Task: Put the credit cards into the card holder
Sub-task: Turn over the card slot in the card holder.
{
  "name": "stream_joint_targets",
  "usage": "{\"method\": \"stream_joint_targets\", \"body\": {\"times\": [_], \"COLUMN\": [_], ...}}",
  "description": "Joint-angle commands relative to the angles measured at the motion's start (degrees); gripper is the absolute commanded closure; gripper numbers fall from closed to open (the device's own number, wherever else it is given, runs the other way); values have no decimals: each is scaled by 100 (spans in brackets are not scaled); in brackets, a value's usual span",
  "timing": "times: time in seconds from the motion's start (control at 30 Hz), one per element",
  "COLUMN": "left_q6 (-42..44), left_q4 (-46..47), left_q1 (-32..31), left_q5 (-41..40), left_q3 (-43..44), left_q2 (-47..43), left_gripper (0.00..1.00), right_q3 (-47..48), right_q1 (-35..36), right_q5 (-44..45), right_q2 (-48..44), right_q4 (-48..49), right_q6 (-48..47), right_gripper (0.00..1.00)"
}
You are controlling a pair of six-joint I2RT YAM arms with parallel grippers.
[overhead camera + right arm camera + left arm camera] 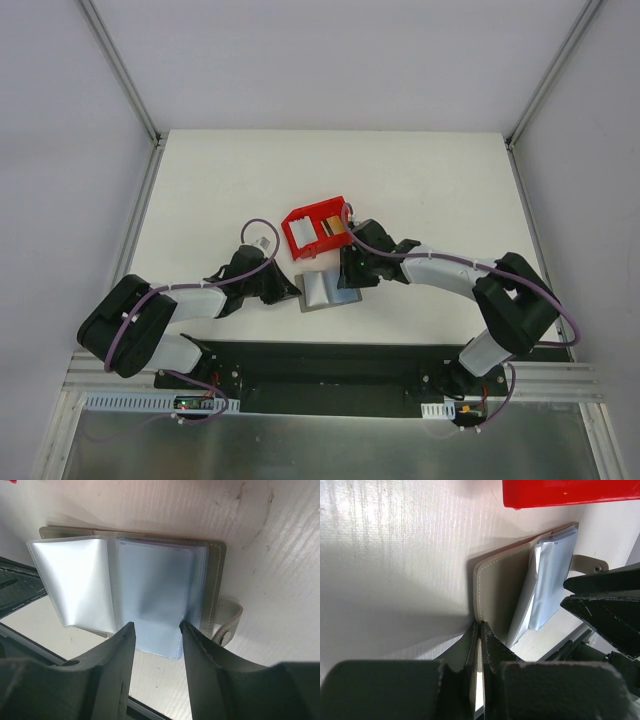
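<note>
Card holder point(325, 291) cover edge sits pinched between the pressed-together fingers of the left pincer point(479, 630), which pins the tan flap flat to the surface point(420, 180). The right pincer point(157, 630) hovers just above the open card holder point(150, 580) with its fingers spread and nothing between them, tips pointing down at the clear plastic sleeves point(80, 580) fanned out across the inside. A strap with a snap point(227, 630) sticks out from the holder's far side. The sleeves look empty, though glare on the plastic makes that hard to say for certain. Just beyond the holder stands a red bin point(300, 225), and the credit cards point(333, 229) lie inside it, a gold one and a white one showing; a darker one cannot be made out from above. By my reading the task is at an early stage: the holder is open and held steady, but no card has been lifted or slotted in. What remains is fetching each card from the bin and sliding it into a sleeve, which will likely be fiddly given how thin both are.
</note>
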Motion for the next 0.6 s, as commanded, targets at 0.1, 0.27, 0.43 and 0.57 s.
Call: {"method": "stream_joint_targets", "body": {"times": [0.1, 0.27, 0.43, 0.57], "left_q6": [269, 278, 251, 251], "left_q4": [-694, -677, -677, -650], "left_q1": [59, 59, 59, 59], "left_q5": [-142, -124, -116, -107], "left_q3": [-189, -180, -189, -198], "left_q2": [71, 89, 80, 80], "left_gripper": [100, 100, 100, 100], "right_q3": [209, 596, 754, 781], "right_q1": [308, 536, 651, 660], "right_q5": [405, 608, 399, 195], "right_q2": [-34, 176, 334, 502], "right_q4": [-335, -740, -662, -494], "right_q6": [-166, -264, -281, -176], "right_gripper": [67, 69, 68, 67]}}
